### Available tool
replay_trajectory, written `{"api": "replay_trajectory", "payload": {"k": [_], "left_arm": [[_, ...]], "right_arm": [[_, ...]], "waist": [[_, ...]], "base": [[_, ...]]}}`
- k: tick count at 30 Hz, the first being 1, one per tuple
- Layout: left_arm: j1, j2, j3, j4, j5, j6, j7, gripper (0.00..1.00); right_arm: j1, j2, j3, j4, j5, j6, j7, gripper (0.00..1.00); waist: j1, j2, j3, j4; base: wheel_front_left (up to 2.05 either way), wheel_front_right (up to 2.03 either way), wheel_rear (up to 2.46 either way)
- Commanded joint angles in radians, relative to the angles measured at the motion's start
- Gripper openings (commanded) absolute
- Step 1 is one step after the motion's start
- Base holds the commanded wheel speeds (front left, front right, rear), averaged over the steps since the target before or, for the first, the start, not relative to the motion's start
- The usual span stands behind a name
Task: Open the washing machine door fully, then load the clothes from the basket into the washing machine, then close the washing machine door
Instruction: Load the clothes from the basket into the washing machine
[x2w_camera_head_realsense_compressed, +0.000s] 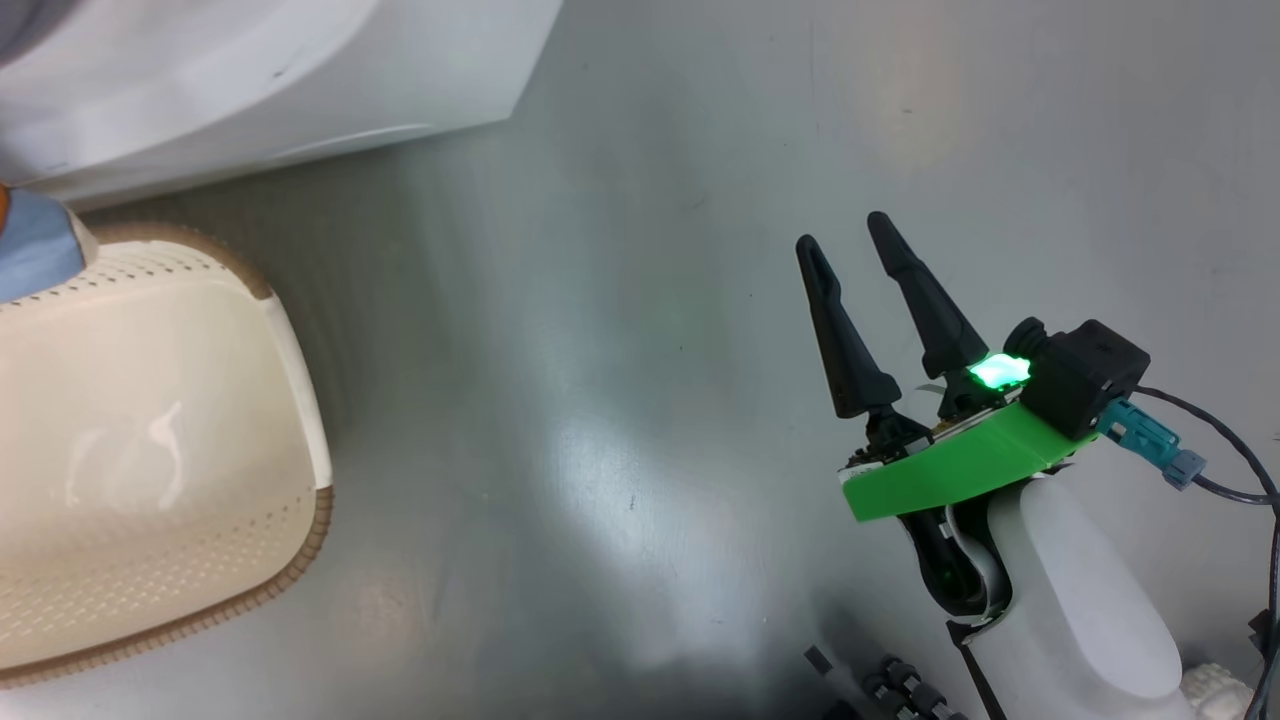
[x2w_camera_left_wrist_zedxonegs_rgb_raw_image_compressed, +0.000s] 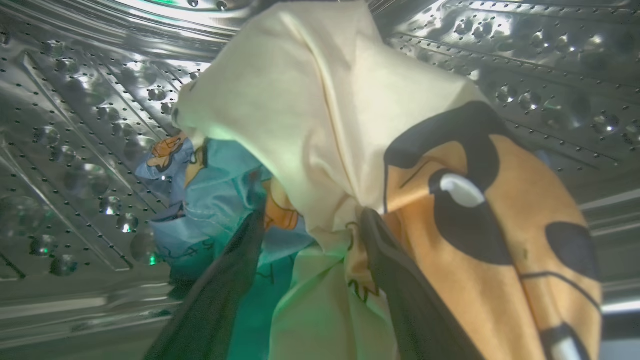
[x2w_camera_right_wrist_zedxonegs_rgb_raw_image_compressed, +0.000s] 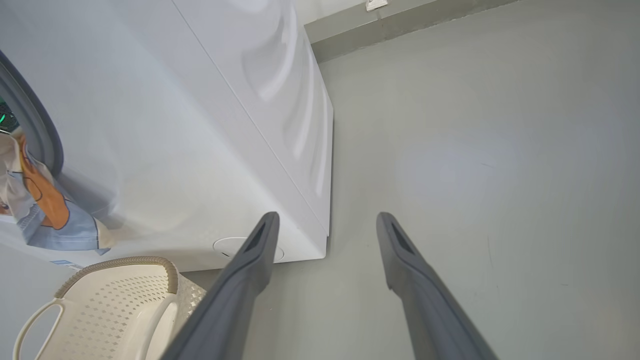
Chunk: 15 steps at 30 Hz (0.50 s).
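Observation:
In the left wrist view my left gripper (x2w_camera_left_wrist_zedxonegs_rgb_raw_image_compressed: 314, 217) is inside the steel drum (x2w_camera_left_wrist_zedxonegs_rgb_raw_image_compressed: 75, 125) of the washing machine (x2w_camera_right_wrist_zedxonegs_rgb_raw_image_compressed: 200, 125). Its fingers are spread open, with the clothes (x2w_camera_left_wrist_zedxonegs_rgb_raw_image_compressed: 325, 125), cream, light blue and orange-printed, draped over and between them. Part of the clothes (x2w_camera_right_wrist_zedxonegs_rgb_raw_image_compressed: 45, 210) hangs out over the grey ring at the machine's opening, and a blue corner (x2w_camera_head_realsense_compressed: 35, 245) shows above the basket (x2w_camera_head_realsense_compressed: 320, 520). The cream basket (x2w_camera_right_wrist_zedxonegs_rgb_raw_image_compressed: 125, 300) stands in front of the machine, its inside bare. My right gripper (x2w_camera_head_realsense_compressed: 845, 232) hovers open over the floor, holding nothing. The washing machine door is out of view.
Grey floor stretches to the right of the washing machine (x2w_camera_head_realsense_compressed: 300, 70) and the basket. A round flap (x2w_camera_right_wrist_zedxonegs_rgb_raw_image_compressed: 240, 247) sits low on the machine's front. A wall base runs behind the machine (x2w_camera_right_wrist_zedxonegs_rgb_raw_image_compressed: 400, 25). Cables trail from my right wrist (x2w_camera_head_realsense_compressed: 1230, 470).

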<state>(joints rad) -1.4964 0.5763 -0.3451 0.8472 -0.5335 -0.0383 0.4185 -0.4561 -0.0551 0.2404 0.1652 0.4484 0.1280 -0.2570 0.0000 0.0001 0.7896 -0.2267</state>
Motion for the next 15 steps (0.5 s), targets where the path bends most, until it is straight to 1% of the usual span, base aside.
{"api": "replay_trajectory", "payload": {"k": [1,4,15], "left_arm": [[0.024,0.044,0.022,-0.04,-0.009,0.012,0.001,1.0],[0.078,0.033,0.027,-0.082,-0.025,0.026,-0.016,1.0],[0.235,0.02,0.028,-0.161,-0.063,0.042,-0.031,1.0]], "right_arm": [[0.024,0.005,0.011,-0.016,-0.004,0.003,-0.005,1.0],[0.027,0.005,0.002,-0.01,-0.014,0.003,-0.005,1.0],[0.042,0.005,-0.02,0.003,-0.044,0.003,-0.005,1.0]], "waist": [[0.0,-0.0001,-0.014,0.008],[0.0,-0.0001,-0.037,0.022],[0.0,-0.0001,-0.108,0.064]], "base": [[0.0,0.0,0.0],[0.0,0.0,0.0],[0.0,0.0,0.0]]}}
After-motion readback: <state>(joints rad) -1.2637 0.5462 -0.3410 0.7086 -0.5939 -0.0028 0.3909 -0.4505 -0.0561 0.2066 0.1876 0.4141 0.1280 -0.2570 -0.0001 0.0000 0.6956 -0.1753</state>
